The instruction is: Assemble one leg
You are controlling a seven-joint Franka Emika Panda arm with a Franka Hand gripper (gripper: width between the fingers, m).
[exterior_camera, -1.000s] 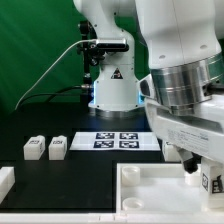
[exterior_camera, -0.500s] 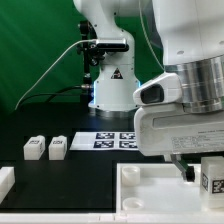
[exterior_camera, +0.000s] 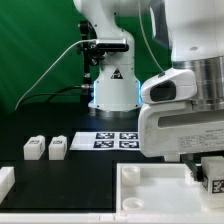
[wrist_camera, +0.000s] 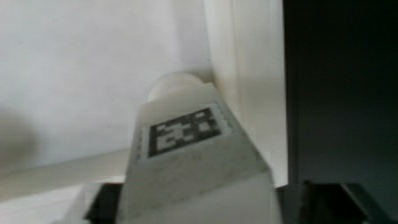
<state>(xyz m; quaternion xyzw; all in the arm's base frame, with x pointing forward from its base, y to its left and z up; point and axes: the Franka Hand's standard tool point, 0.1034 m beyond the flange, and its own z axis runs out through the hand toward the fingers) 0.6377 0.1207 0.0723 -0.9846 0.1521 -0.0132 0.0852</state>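
Observation:
My gripper [exterior_camera: 211, 178] is closing around a small white leg [exterior_camera: 213, 184] with a black-and-white tag on its face. The leg is at the right side of the large white square panel [exterior_camera: 150, 190], at the exterior view's lower right. In the wrist view the leg [wrist_camera: 192, 140] stands between my dark fingers [wrist_camera: 107, 203], and its far end is at the panel's raised rim [wrist_camera: 228, 50]. I cannot tell whether it touches the panel. Two more legs [exterior_camera: 33, 148] [exterior_camera: 57, 147] lie on the black table at the exterior view's left.
The marker board [exterior_camera: 118, 140] lies on the table in front of the arm's base [exterior_camera: 112, 90]. A white part [exterior_camera: 5, 181] sits at the lower left edge of the exterior view. Black table [wrist_camera: 347, 80] shows beside the panel's rim.
My wrist has moved only a little and stays at the exterior view's right side. The leg has not moved and stays over the panel's right part.

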